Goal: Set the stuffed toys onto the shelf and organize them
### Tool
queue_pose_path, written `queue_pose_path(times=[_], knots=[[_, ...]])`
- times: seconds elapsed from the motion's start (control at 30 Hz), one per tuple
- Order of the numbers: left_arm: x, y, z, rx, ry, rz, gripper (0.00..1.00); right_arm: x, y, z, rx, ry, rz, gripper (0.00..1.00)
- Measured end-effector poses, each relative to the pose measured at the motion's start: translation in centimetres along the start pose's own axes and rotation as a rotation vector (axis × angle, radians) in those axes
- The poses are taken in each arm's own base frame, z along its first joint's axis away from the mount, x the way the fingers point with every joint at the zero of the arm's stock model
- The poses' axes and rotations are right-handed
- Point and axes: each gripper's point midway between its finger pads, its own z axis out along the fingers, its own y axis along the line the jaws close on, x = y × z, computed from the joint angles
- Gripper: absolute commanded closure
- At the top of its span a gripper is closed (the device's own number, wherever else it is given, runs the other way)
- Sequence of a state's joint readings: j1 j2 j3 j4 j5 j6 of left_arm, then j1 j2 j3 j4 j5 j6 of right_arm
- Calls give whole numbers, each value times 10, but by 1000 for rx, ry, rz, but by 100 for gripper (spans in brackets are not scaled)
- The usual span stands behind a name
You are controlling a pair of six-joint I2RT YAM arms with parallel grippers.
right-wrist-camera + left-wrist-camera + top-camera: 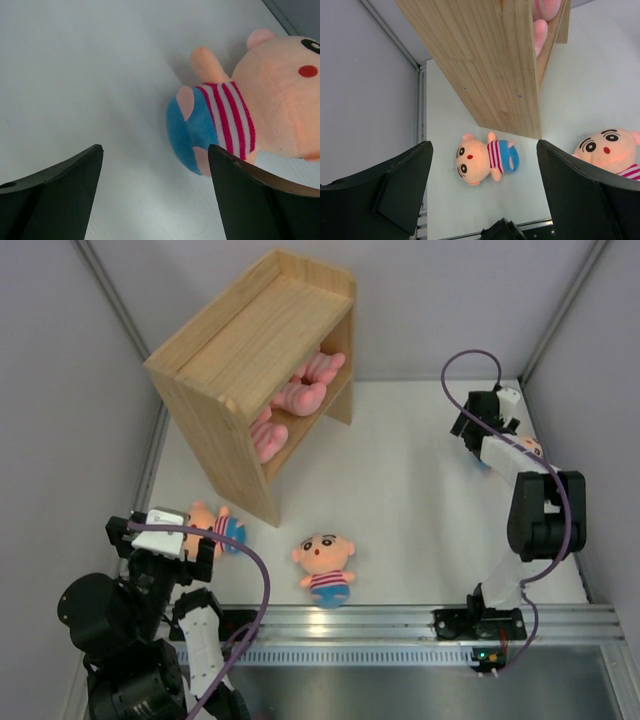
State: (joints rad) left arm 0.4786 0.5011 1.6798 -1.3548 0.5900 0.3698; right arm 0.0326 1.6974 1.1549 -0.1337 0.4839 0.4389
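The shelf (250, 370) stands at the far left of the bench (420, 490); stuffed toys (300, 395), perhaps three though they overlap, lie on its inner board; the near-left toy (215, 525) lies before the shelf's near corner, just beside the left hand (162, 542); the middle toy (325, 565) lies to its right, near the front edge; the right-side toy (240, 110) lies far right, below the right hand (487, 420).

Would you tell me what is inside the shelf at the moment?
Pink toys lie on the shelf's inner board, poking out at the front. Its top covers the rest, so their number and anything deeper are hidden.
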Motion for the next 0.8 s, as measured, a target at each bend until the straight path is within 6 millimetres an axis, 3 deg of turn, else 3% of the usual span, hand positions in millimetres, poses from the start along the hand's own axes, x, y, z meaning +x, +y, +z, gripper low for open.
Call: queue_pose_path(times=[0.17, 0.37, 0.47, 0.53, 0.67, 0.73, 0.77, 0.8], knots=[[0, -1, -1, 8, -3, 3, 9, 22, -16, 34, 38, 97, -62, 21], [0, 0, -1, 6, -1, 6, 9, 27, -26, 43, 77, 119, -106, 23], [0, 0, -1, 6, -1, 10, 9, 18, -26, 51, 89, 107, -123, 38], [0, 0, -1, 6, -1, 12, 9, 13, -29, 56, 104, 101, -140, 54], [0, 1, -1, 5, -1, 19, 9, 2, -39, 68, 138, 99, -157, 63], [1, 1, -1, 2, 0, 23, 9, -6, -46, 78, 157, 102, -156, 83], [1, 1, -1, 1, 1, 24, 9, -8, -51, 81, 165, 102, -153, 83], [1, 2, -1, 1, 1, 24, 9, -10, -56, 85, 174, 109, -147, 90]])
